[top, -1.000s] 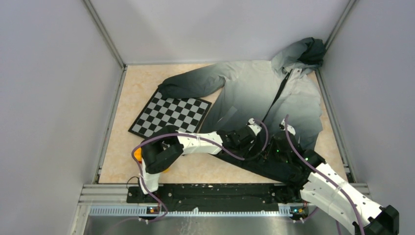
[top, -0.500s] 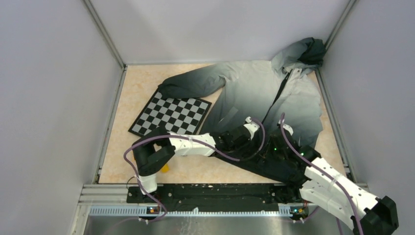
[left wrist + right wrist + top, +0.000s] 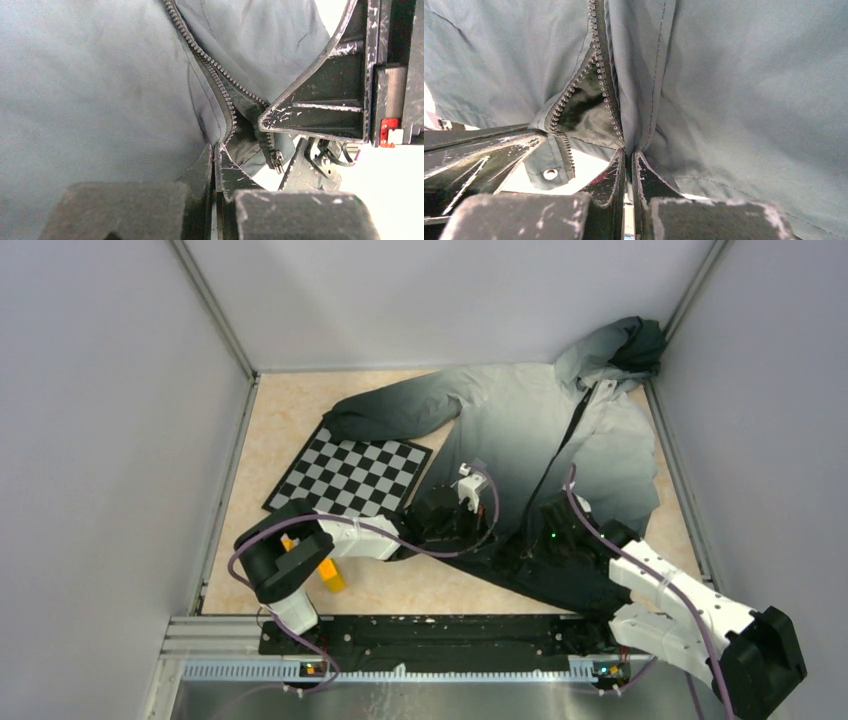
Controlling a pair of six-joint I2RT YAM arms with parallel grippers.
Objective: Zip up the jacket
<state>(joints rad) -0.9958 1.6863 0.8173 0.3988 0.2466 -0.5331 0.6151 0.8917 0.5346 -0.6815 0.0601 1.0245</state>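
Observation:
The jacket [image 3: 540,430] lies spread at the right of the table, pale grey at the hood and black at the hem, with its dark zipper [image 3: 560,445] running down the front. My left gripper [image 3: 466,502] is shut on a fold of the left front panel beside the zipper teeth [image 3: 216,150]. My right gripper [image 3: 548,537] is shut on the right panel's edge next to the zipper teeth [image 3: 628,156]. The lower zipper [image 3: 599,90] is parted below the grips. The metal slider [image 3: 276,160] hangs on one side, by the right gripper's finger [image 3: 320,115].
A black-and-white checkerboard [image 3: 350,472] lies left of the jacket. A small yellow-orange object [image 3: 325,575] sits by the left arm's elbow. Grey walls close in on the left, back and right. A metal eyelet [image 3: 550,173] shows in the hem corner.
Both grippers have moved left and a little toward the back, the left one farther, dragging the jacket's lower front with them. The yellow-orange object by the left arm shows more.

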